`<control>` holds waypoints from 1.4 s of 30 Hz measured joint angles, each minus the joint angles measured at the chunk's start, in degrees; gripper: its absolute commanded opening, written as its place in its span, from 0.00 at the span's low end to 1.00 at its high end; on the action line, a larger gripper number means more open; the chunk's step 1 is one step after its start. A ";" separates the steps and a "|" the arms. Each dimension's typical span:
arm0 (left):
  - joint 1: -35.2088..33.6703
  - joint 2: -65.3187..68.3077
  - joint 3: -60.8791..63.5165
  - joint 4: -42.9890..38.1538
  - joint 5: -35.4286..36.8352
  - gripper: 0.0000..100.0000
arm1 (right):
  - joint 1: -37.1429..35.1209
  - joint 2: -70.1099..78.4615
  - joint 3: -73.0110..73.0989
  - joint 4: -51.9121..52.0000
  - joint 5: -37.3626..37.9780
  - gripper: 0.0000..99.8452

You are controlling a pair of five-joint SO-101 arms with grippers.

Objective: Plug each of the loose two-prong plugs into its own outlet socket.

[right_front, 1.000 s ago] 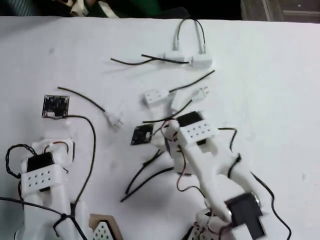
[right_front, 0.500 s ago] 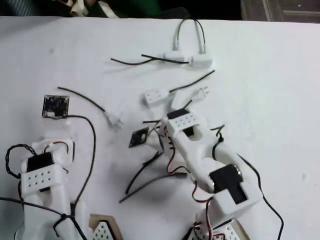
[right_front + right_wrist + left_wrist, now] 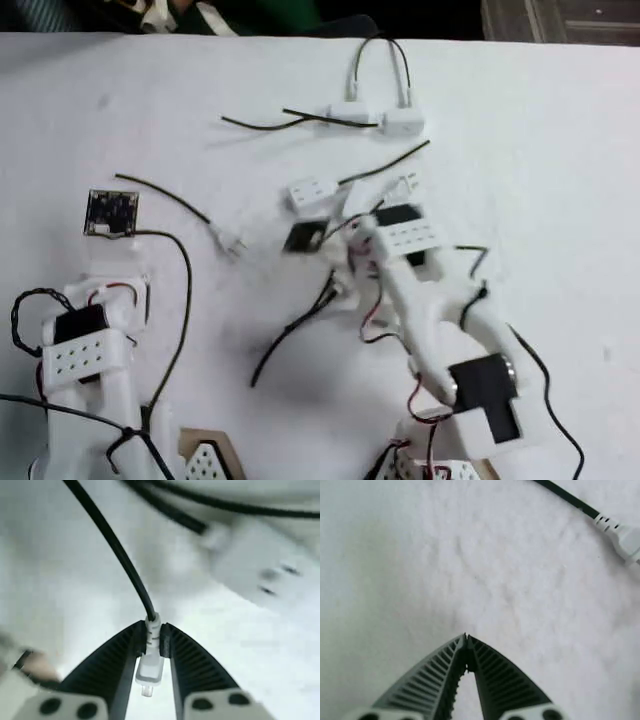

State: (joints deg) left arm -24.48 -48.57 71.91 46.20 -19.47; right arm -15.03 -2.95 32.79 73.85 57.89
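Right end effector (image 3: pixel 153 630) clamping plug (image 3: pixel 150 665) near outlet socket (image 3: pixel 255 572); insertion step, probably; next needing careful alignment. Left end effector (image 3: pixel 466 641) sitting together, empty.

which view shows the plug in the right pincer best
Right wrist view: the small white two-prong plug sits clamped in the right pincer. In the high view the arm's wrist covers it; the left wrist view catches a different white plug.

This is a robotics lab or hobby test bench. The white cloth-covered worktop (image 3: pixel 560 150) carries a white plastic arm (image 3: pixel 85 370) at lower left and a second arm (image 3: pixel 440 320) at lower right, both trailing bare wiring (image 3: pixel 372 325). Short cut cords with plugs (image 3: pixel 228 238) lie scattered, and brown-grey wooden boards show at upper right.
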 measured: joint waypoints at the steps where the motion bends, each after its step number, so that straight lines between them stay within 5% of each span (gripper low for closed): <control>1: 0.00 0.00 0.00 0.00 0.00 0.03 | 1.76 -0.35 0.00 -2.29 -1.58 0.02; 16: 0.00 0.00 0.00 0.00 0.00 0.03 | 17.05 -7.30 0.00 -7.65 -24.53 0.02; 24: 0.00 0.00 0.00 0.00 0.00 0.03 | 21.10 -2.11 0.00 -9.76 -25.23 0.02; 42: 0.00 0.00 0.00 0.00 0.00 0.03 | 14.95 9.23 -2.55 -8.70 -25.23 0.10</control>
State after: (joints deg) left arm -24.48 -48.57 71.91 46.20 -19.47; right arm -0.09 6.29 30.24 65.14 32.66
